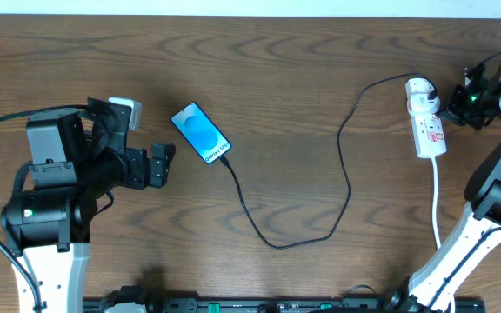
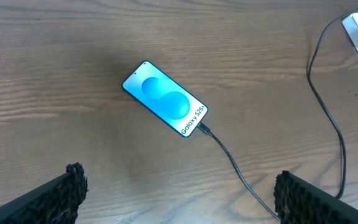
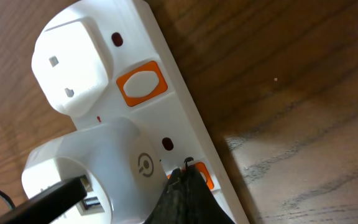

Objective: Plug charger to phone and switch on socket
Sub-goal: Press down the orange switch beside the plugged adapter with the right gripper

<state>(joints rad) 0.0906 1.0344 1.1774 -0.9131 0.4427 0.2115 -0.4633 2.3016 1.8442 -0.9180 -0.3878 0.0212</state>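
The dark wood-grain tabletop (image 1: pixel 303 52) fills the scene. At the left, the left gripper (image 1: pixel 167 163) hovers with its fingers spread wide, grasping nothing, just left of the phone (image 1: pixel 201 133). The phone lies flat and angled, its blue screen up. The charger (image 1: pixel 348 183) has its plug tip seated in the phone's near-right end. Its black cable runs toward the near edge, loops right, then climbs to a white adapter (image 3: pixel 104 162) in the socket (image 1: pixel 430 130) at the far right. The socket's white cord (image 1: pixel 435 200) trails toward the near edge. The right gripper (image 3: pixel 180 186), fingers clenched together, touches its tip to an orange switch (image 3: pixel 205 178) beside the adapter. A second orange switch (image 3: pixel 142 83) sits farther along.
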